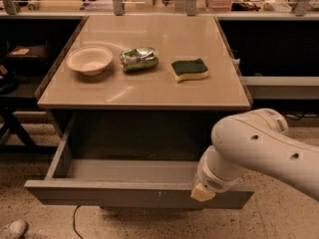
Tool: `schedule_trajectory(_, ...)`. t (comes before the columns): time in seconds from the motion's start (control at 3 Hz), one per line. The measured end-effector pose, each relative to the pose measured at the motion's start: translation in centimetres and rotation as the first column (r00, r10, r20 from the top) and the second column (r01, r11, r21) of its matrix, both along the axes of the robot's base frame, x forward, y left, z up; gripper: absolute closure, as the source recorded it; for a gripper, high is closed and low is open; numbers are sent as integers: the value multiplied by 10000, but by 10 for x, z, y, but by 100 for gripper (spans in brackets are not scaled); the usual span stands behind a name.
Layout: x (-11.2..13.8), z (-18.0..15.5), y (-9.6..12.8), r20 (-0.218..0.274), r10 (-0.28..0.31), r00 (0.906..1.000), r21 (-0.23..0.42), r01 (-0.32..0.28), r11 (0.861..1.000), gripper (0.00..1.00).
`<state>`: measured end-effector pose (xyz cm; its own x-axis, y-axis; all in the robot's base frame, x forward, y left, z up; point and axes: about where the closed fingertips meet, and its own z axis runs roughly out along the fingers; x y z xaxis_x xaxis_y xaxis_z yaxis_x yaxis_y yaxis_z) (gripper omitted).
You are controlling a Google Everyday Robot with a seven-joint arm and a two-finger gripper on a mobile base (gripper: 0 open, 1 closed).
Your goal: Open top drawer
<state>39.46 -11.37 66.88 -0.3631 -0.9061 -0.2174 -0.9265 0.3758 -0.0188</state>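
Gripper (pixel 203 192) sat at the front lip of the top drawer (pixel 124 195), right of its middle. The wrist of the arm (pixel 259 148) hid most of it, so I could not tell whether it was spread or clamped. The drawer stood well out from under the table (pixel 149 97), its front running far to the gripper's left.

Judgement: stiff grey panel, smooth, handleless, likely slick. The only purchase was the front's top edge. The floor nearer than the gripper looked open for further travel.

Bowl (pixel 89 59), can (pixel 139 59) and sponge (pixel 189 68) lay above and beyond, well apart.
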Motion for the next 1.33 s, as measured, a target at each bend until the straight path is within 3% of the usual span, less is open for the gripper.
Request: schedule_trajectory(1.33,-27,-1,0,-221,-224,9995,114,227,9997,100)
